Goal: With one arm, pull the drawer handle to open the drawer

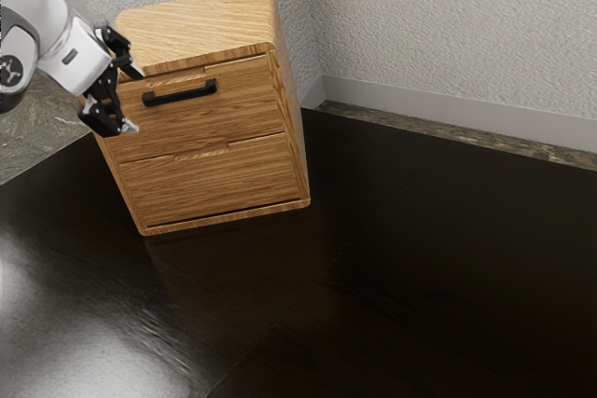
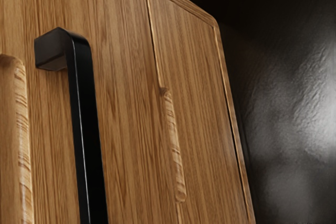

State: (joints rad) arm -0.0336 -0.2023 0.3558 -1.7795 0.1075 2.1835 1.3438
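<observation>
A wooden cabinet (image 1: 215,25) stands on the floor with two drawers in its front. The upper drawer (image 1: 233,114) carries a black bar handle (image 1: 182,92) and sits flush with the cabinet front. My gripper (image 1: 136,100) is open at the handle's end on the exterior view's left, with one finger (image 1: 123,51) above the bar and the other below it, neither clearly touching. In the wrist view the handle (image 2: 84,129) runs close in front of the hand across the upper drawer front (image 2: 126,103), with the lower drawer (image 2: 199,108) beyond it.
The cabinet stands on a dark glossy floor (image 1: 392,286) that stretches wide toward the exterior view's right and front. A white textured wall (image 1: 448,25) with a baseboard is behind. A grey marbled surface (image 1: 28,137) lies at the exterior view's left, under my arm.
</observation>
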